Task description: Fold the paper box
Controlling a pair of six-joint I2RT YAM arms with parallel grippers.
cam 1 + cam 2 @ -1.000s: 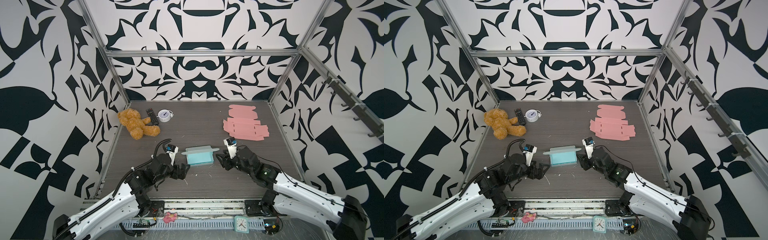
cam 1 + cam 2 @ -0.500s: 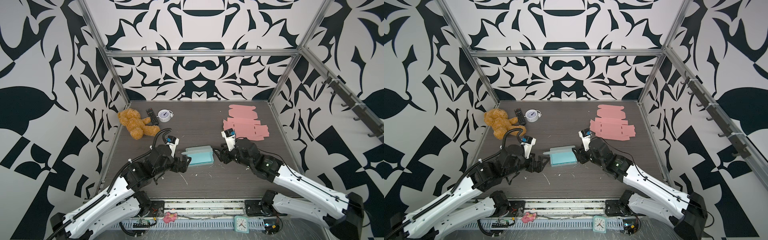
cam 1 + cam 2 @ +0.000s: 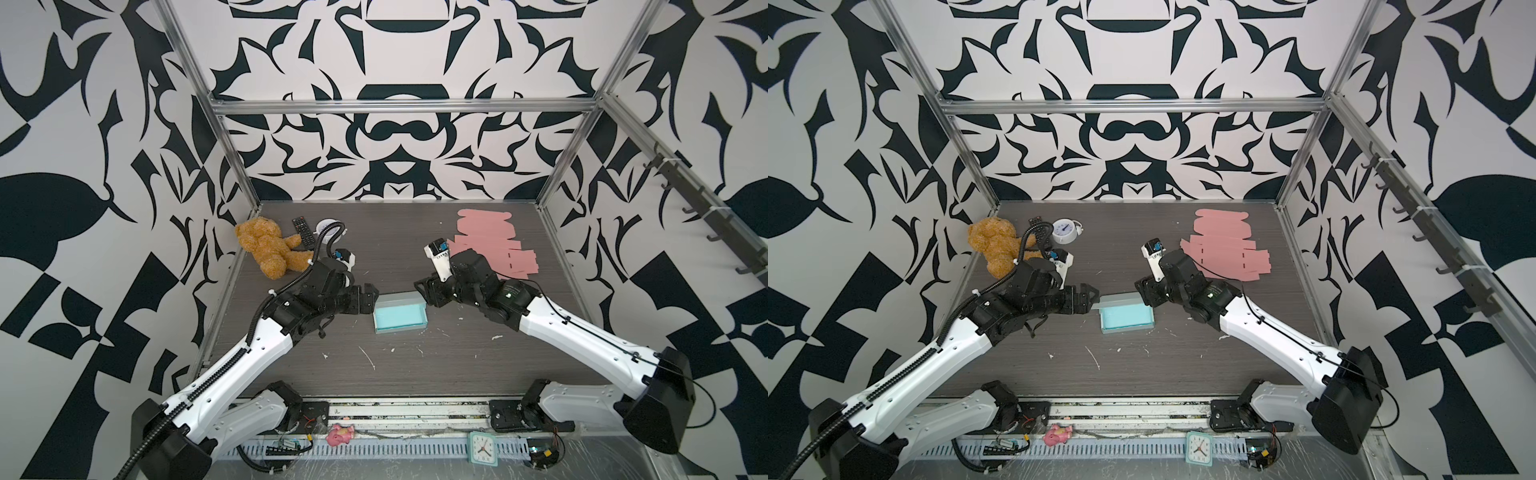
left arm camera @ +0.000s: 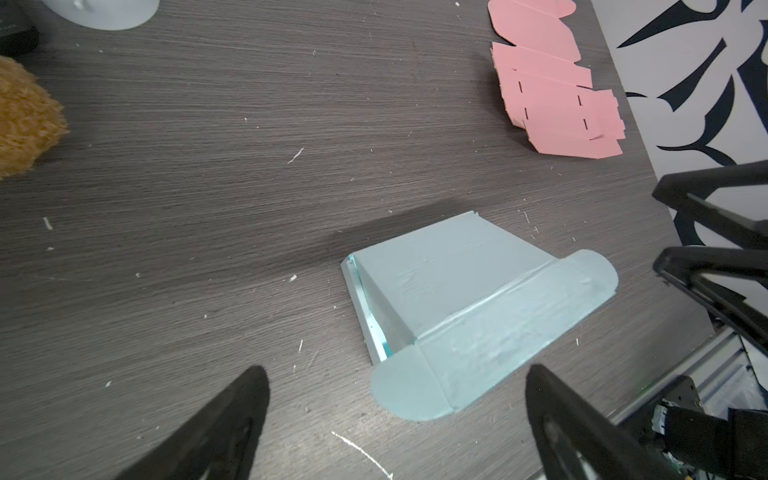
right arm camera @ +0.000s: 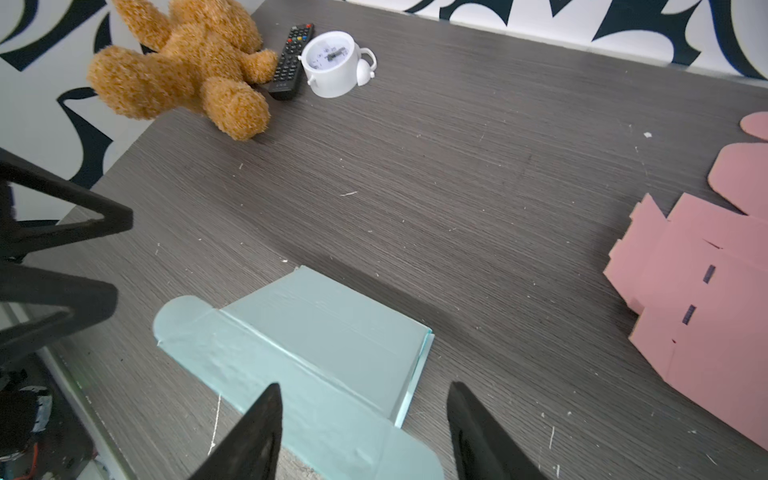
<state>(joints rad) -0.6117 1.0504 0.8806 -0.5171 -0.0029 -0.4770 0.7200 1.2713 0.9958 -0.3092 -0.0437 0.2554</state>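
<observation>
Front rail, nearest: one pink toy (image 3: 340, 435) and one square teal clock (image 3: 482, 448). Behind them, the left arm (image 3: 232, 374) and right arm (image 3: 582, 336) reach inward over the table (image 3: 415, 374).

Mid-table: one paper box (image 3: 400, 318), teal, lying between the two grippers. Its long axis runs left to right in both top views, with one short end toward each gripper. The bright teal face is turned upward, with a paler strip along the far long edge. The wrist views show a pale flap with two rounded ears; which edge carries it cannot be determined.

Left gripper (image 3: 370, 297): jaws spread wide, empty, tips held well above the table. Right gripper (image 3: 422, 289): jaws parted, clamping nothing, also held well above the table.

Far left: one teddy bear (image 3: 268, 249), one remote control (image 3: 303, 232) and one white alarm clock (image 3: 1064, 232), partly hidden behind the left arm in a top view. Far right: pink flat box blanks (image 3: 494, 245), overlapping, count unclear, near edge covered by the right arm.
</observation>
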